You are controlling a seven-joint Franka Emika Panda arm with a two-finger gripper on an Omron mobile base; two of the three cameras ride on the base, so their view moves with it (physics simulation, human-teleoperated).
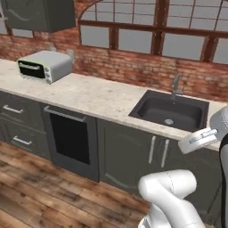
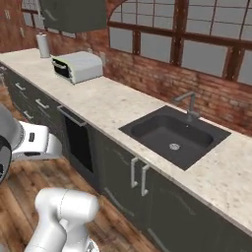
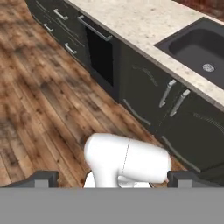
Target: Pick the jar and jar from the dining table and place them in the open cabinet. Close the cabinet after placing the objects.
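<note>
The jars and the dining table are out of view. The dark grey wall cabinet [image 1: 40, 14] [image 2: 74, 15] hangs at the top left above the counter, cut off by the frame edge. I cannot tell whether its door stands open. In the hand view my gripper [image 3: 113, 181] is open, its two dark fingertips [image 3: 41, 178] set far apart at the bottom with nothing between them. It looks down at the wooden floor [image 3: 39, 100] and the dark cabinet fronts below the counter.
A beige speckled counter [image 1: 98, 95] runs along the brick wall. It carries a white toaster oven [image 1: 44, 66] [image 2: 78, 66], a dark sink [image 1: 171, 111] [image 2: 174, 135] with a faucet [image 2: 188, 104], and a paper towel roll [image 2: 44, 45]. A built-in black appliance front [image 1: 69, 136] sits below.
</note>
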